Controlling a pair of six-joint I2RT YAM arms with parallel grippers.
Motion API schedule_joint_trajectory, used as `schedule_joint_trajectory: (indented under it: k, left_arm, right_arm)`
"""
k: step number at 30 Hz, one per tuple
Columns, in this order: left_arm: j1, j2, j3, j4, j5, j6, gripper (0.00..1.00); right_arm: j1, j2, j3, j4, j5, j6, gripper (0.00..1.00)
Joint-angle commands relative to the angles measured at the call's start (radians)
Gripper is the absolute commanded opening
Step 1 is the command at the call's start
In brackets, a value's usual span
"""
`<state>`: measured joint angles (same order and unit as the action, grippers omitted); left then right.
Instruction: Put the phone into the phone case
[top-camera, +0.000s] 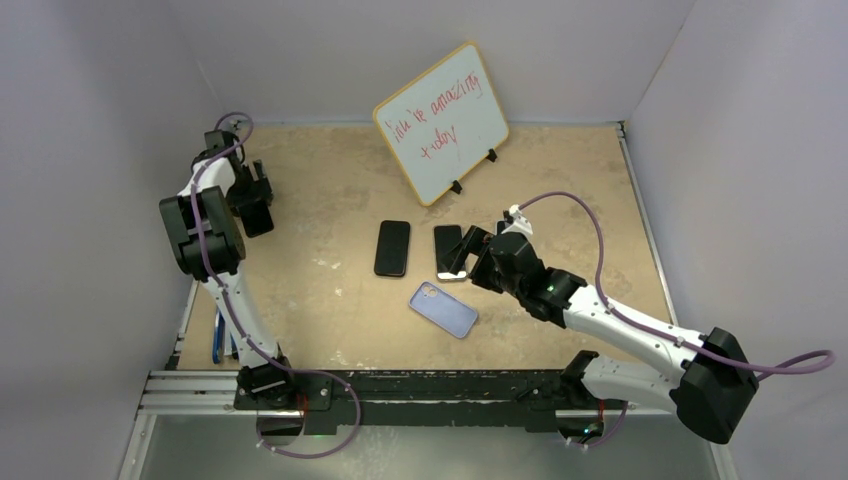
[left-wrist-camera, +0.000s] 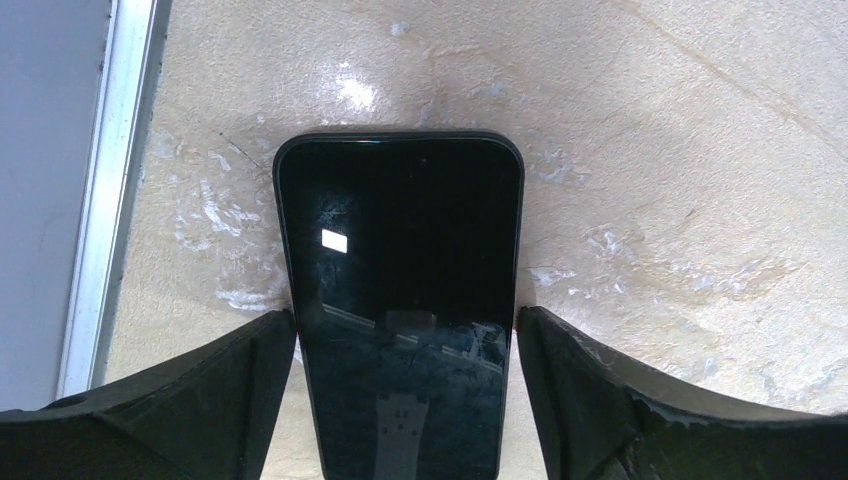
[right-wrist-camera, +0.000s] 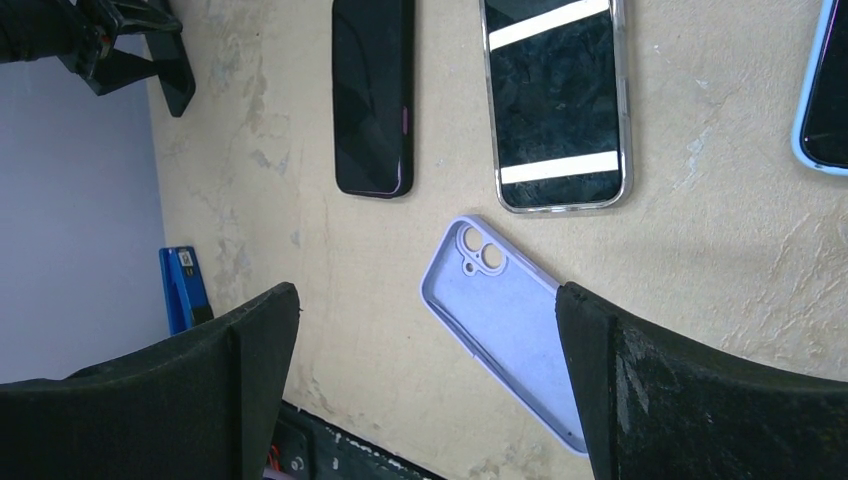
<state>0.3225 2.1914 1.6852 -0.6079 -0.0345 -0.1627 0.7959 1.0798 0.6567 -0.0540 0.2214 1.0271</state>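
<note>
**Q:** Position of the task items?

**A:** A black, glossy-screened phone (left-wrist-camera: 400, 250) is seen lying flat on the beige textured table (left-wrist-camera: 650, 150), close to the aluminium edge rail (left-wrist-camera: 110, 200) on the left side. The lavender soft phone case (top-camera: 443, 309) lies well apart from it, near the table's middle, hollow side up, with the camera cut-outs visible.

**Q:** End effectors?

**A:** The left gripper (left-wrist-camera: 405, 325) is set astride the phone, with one finger at each long edge. The fingers are so close that contact cannot be told from a gap, so whether the phone is clamped cannot be told. The right gripper (right-wrist-camera: 428, 295) is held above the table, fingers spread wide with nothing between them. The case is seen below the gap.

**Q:** Clutter nearby?

**A:** Two other phones lie side by side just beyond the case: a dark slab phone (top-camera: 392, 247) and a phone in a clear case (top-camera: 450, 252) — the latter just beside the right gripper. A light-blue-rimmed phone (right-wrist-camera: 825, 90) is cut off by the edge of the right wrist view. A tilted whiteboard with red handwriting (top-camera: 441, 122) is propped at the back. A blue object (right-wrist-camera: 185, 290) lies on the table by its left edge.
</note>
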Motion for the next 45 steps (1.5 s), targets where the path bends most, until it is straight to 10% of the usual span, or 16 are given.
schedule_joint_trajectory:
  k: [1, 13, 45]
  left_arm:
    - [0.004, -0.012, -0.047, 0.015, 0.079, -0.004, 0.8]
    - [-0.004, -0.184, -0.235, 0.05, 0.261, -0.096, 0.55]
    - [-0.386, -0.836, -0.981, 0.524, 0.652, -0.508, 0.48]
  right_arm:
    - [-0.005, -0.002, 0.023, 0.032, 0.007, -0.02, 0.97]
    - [-0.004, -0.031, -0.016, 0.051, -0.031, -0.004, 0.92]
    - [0.126, 0.326, 0.152, 0.282, -0.11, 0.085, 0.61]
